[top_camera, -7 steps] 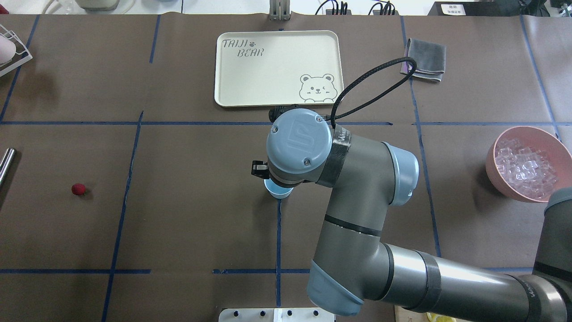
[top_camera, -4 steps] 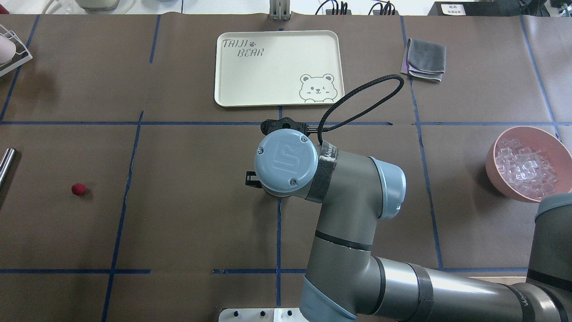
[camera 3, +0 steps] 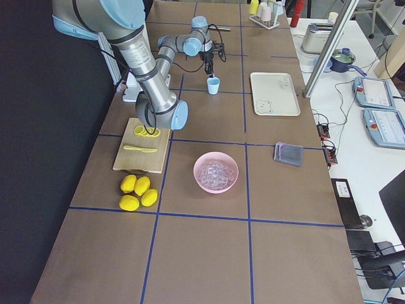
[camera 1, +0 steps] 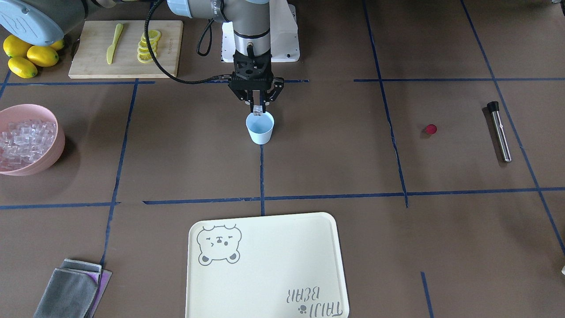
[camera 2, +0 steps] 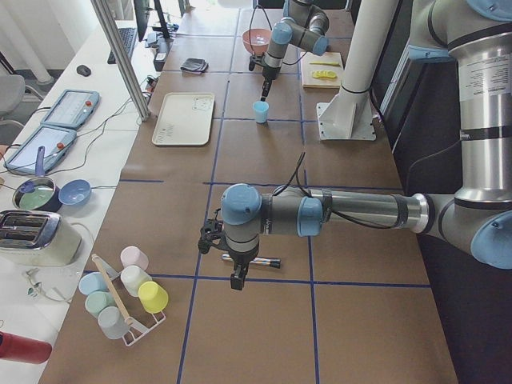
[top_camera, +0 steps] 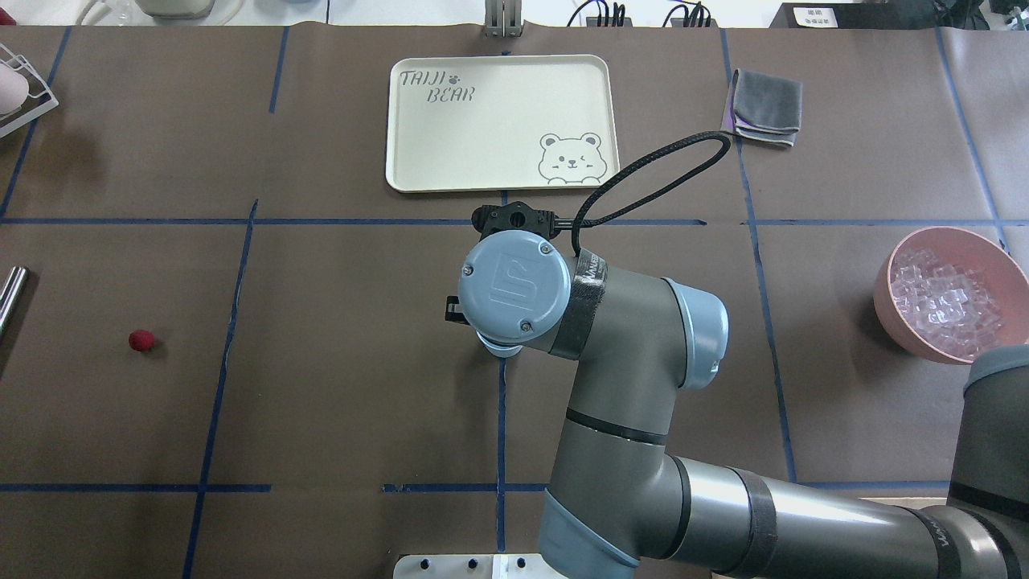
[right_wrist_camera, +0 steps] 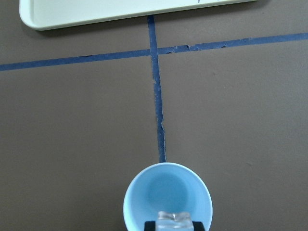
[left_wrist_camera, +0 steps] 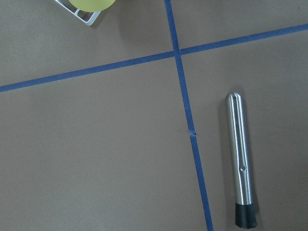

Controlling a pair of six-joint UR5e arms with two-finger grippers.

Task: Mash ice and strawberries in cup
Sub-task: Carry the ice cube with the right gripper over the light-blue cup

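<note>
The light blue cup stands upright at the table's middle. My right gripper hangs just over its rim, shut on one clear ice cube. The right wrist view shows that ice cube over the near edge of the cup, whose inside looks bare. In the overhead view the right wrist hides nearly all of the cup. The tiny red strawberry lies alone far to my left. My left gripper hovers over a steel muddler; I cannot tell whether it is open or shut.
A pink bowl full of ice sits at my far right. A cream tray and a grey cloth lie across the table. A cutting board with lemon slices, whole lemons and a cup rack stand at the edges.
The right wrist has shifted toward my left and nearer to me, so it now covers almost all of the cup in the overhead view. Strawberry and bowl have not moved.
</note>
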